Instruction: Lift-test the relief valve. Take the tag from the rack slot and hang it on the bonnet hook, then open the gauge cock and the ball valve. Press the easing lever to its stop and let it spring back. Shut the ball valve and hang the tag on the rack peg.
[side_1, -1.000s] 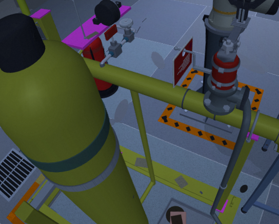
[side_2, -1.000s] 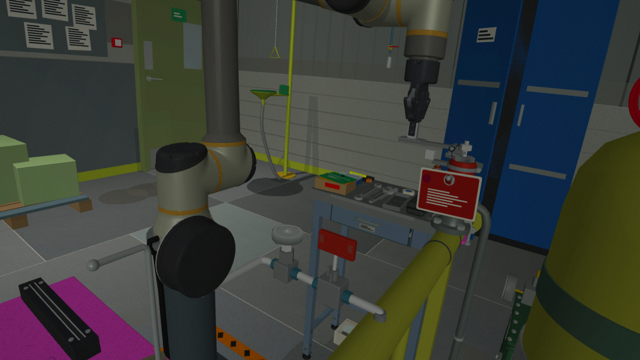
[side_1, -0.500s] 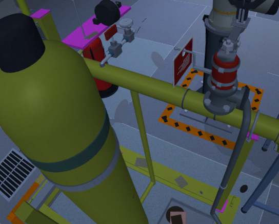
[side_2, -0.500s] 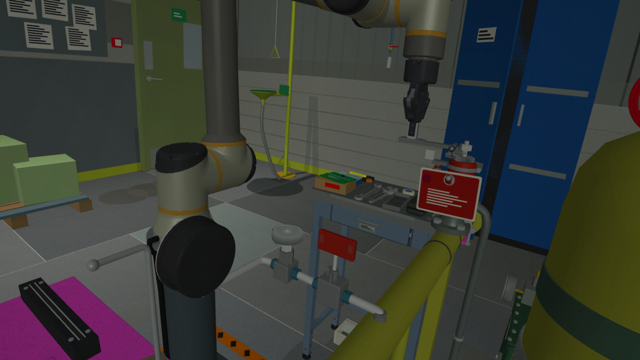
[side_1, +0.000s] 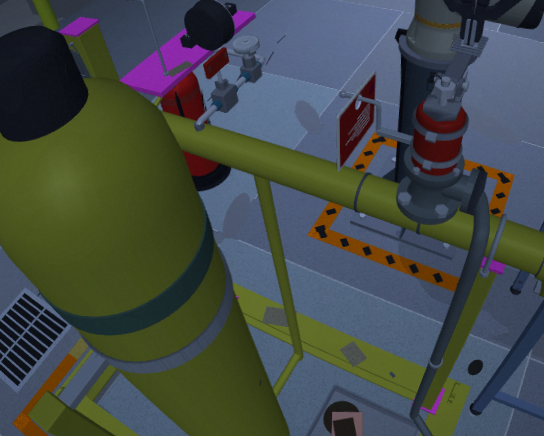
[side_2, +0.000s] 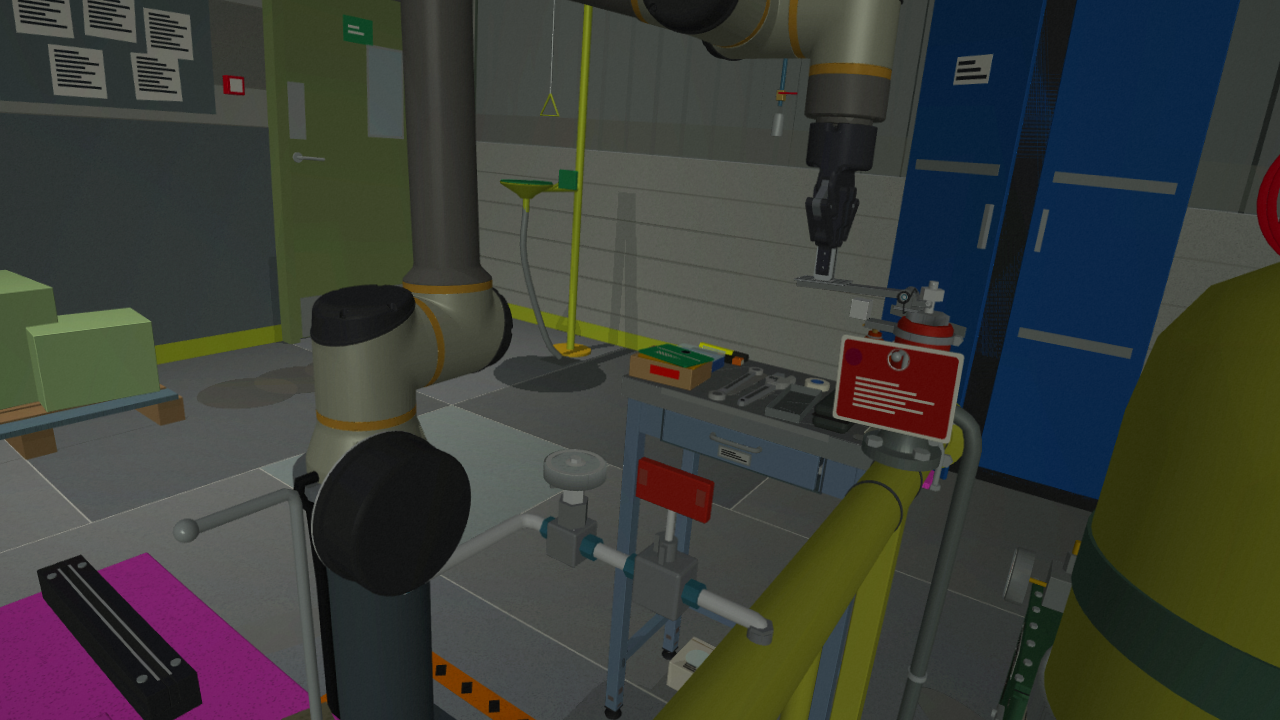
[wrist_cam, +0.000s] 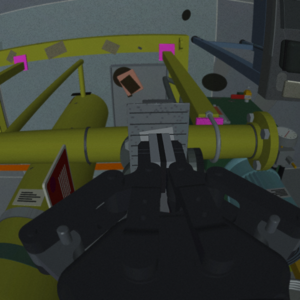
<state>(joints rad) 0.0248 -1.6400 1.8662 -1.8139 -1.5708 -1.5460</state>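
The relief valve (side_1: 438, 145) with its red bonnet (side_2: 925, 330) sits on a flange of the olive pipe, and its grey easing lever (side_2: 837, 283) (wrist_cam: 158, 120) reaches out from the valve top to a ribbed pad at its end. The red tag (side_1: 357, 120) (side_2: 898, 388) hangs on the bonnet hook beside the valve. The ball valve with its red handle (side_2: 674, 489) (side_1: 216, 62) and the gauge cock with a round handwheel (side_2: 575, 468) (side_1: 246, 46) stand on the thin branch line. My gripper (side_2: 825, 266) (wrist_cam: 160, 148) points down with its fingertips at the lever's pad. It is closed and holds nothing.
Blue lockers (side_2: 1065, 224) stand behind the valve, with a tool table (side_2: 743, 394) in front of them. The big olive tank (side_1: 100, 225) fills the left foreground. The magenta rack plate (side_1: 175, 60) with its black slot block (side_2: 116, 627) and peg (side_2: 186, 530) is by the arm's base.
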